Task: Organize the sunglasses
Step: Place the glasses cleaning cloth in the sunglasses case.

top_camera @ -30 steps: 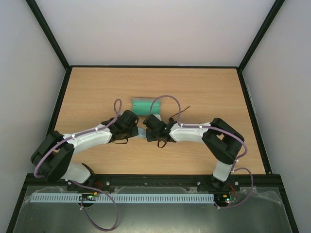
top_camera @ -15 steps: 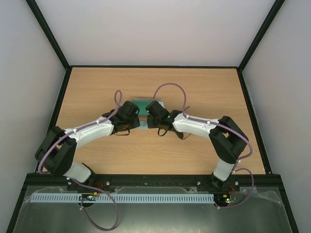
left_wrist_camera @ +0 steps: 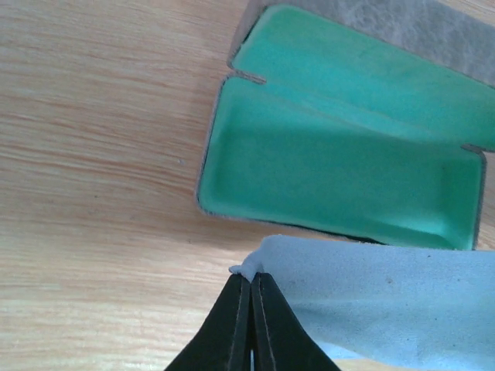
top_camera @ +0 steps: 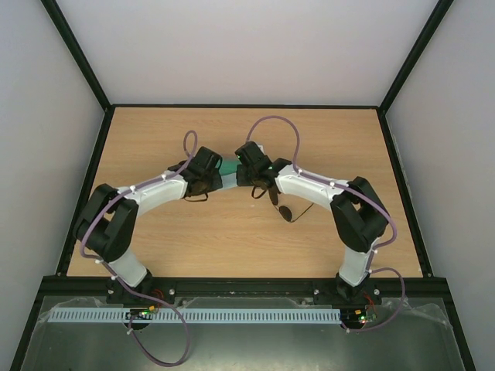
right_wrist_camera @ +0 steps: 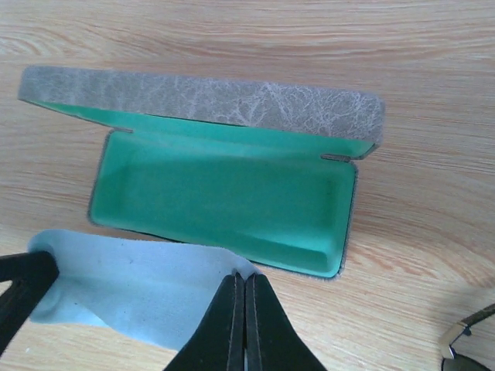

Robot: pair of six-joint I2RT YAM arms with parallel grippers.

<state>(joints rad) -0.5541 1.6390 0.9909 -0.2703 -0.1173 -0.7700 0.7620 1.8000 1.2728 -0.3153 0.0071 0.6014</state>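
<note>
Sunglasses [top_camera: 286,211] lie on the wooden table [top_camera: 155,239], right of centre and towards the near edge, just beside the right forearm. They are a thin dark wire pair and nothing holds them. The right wrist view catches only a sliver of the frame at its lower right corner.

Further in, near the table's centre, both grippers hold a light blue cloth [right_wrist_camera: 131,286]. The left gripper [left_wrist_camera: 249,280] is pinched on one corner of it. The right gripper [right_wrist_camera: 244,280] is pinched on its opposite edge. The cloth hangs between them, its far edge at the near wall of the case.

Beyond that lies the grey case [right_wrist_camera: 224,185], open, its green lining bare and its lid standing on the side towards the far edge.

The step in hand seems to be getting the cloth to the case. To do it well, both arms should travel together so the cloth stays spread and lightly taut. It should lift over the case's near wall without nudging the case, settle flat on the lining, and only then be let go. The right forearm should keep clear of the glasses beside it.

No brand, label or writing is readable on any item.
</note>
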